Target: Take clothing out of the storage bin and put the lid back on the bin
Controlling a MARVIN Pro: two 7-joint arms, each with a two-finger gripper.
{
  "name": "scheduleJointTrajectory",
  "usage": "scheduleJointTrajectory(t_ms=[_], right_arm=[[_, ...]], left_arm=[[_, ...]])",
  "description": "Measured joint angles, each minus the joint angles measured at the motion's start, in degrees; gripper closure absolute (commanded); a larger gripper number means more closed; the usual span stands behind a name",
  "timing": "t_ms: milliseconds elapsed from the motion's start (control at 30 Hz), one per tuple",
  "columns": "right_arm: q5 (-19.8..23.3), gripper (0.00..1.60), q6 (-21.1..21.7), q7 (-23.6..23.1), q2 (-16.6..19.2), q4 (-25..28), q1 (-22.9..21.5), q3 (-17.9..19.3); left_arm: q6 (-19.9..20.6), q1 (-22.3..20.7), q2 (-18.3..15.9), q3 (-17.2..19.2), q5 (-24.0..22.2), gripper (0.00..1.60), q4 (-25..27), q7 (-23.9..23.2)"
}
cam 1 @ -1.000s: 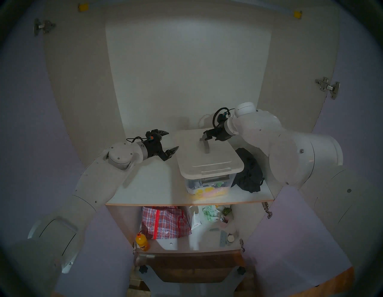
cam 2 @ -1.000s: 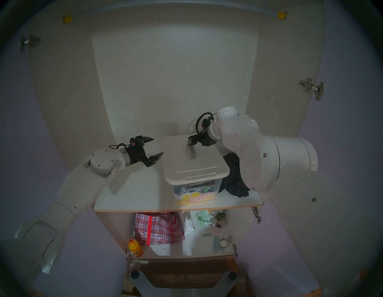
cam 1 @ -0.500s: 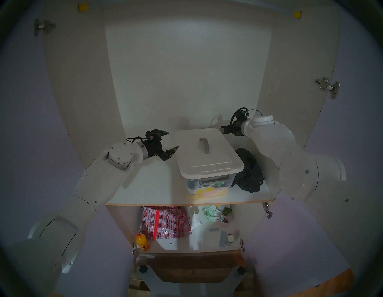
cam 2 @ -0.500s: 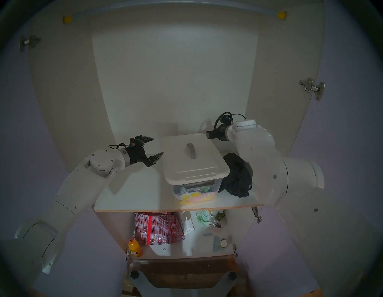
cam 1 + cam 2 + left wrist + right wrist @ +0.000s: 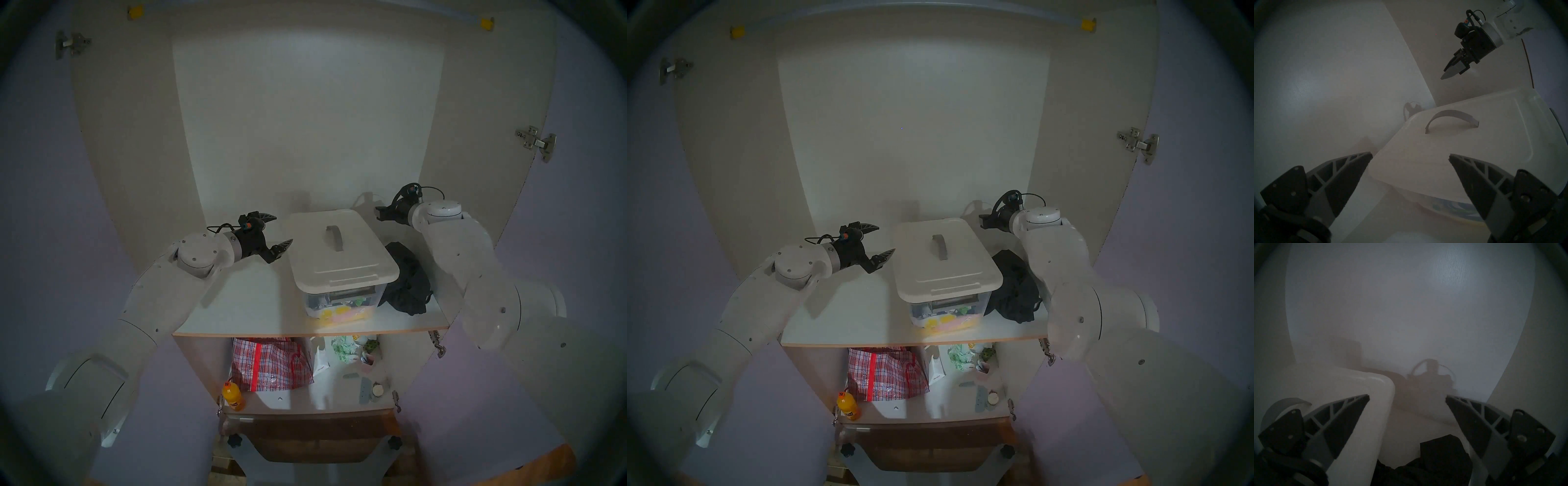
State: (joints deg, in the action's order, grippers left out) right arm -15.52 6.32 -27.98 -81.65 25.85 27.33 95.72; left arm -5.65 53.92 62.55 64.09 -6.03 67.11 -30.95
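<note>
The milky-white lid (image 5: 342,258) with its grey strap handle (image 5: 334,237) sits on the clear storage bin (image 5: 339,303) on the upper shelf; colourful items show through the bin's wall. The black clothing (image 5: 407,285) lies heaped on the shelf against the bin's right side. My left gripper (image 5: 283,229) hovers open just left of the lid, holding nothing; in its wrist view the lid (image 5: 1466,144) and handle (image 5: 1451,113) lie ahead. My right gripper (image 5: 378,213) is open and empty behind the lid's back right corner (image 5: 1364,395), above the clothing (image 5: 1432,460).
The cabinet's back wall and side walls close in around the shelf (image 5: 244,305). The lower shelf holds a red plaid bag (image 5: 271,363), an orange bottle (image 5: 233,400), a white bag and small items. Open doors stand at both sides.
My right gripper has drawn away from the lid's handle, moving right and back to the rear right corner. The lid stays on the bin. The left arm has not moved.
</note>
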Motion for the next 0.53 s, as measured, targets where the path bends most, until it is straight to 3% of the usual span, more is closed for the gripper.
scheduleJointTrajectory(t_ms=[300, 533], right_arm=[[0.0, 0.0, 3.4, -1.1, 0.0, 11.0, 4.7, 0.2], [-0.1, 0.0, 6.7, -1.3, -0.2, 15.6, 6.9, 0.4]], left_arm=[[0.0, 0.2, 0.0, 0.3, 0.0, 0.0, 0.2, 0.3], [-2.7, 3.3, -0.4, 5.6, -0.9, 0.0, 1.7, 3.0]])
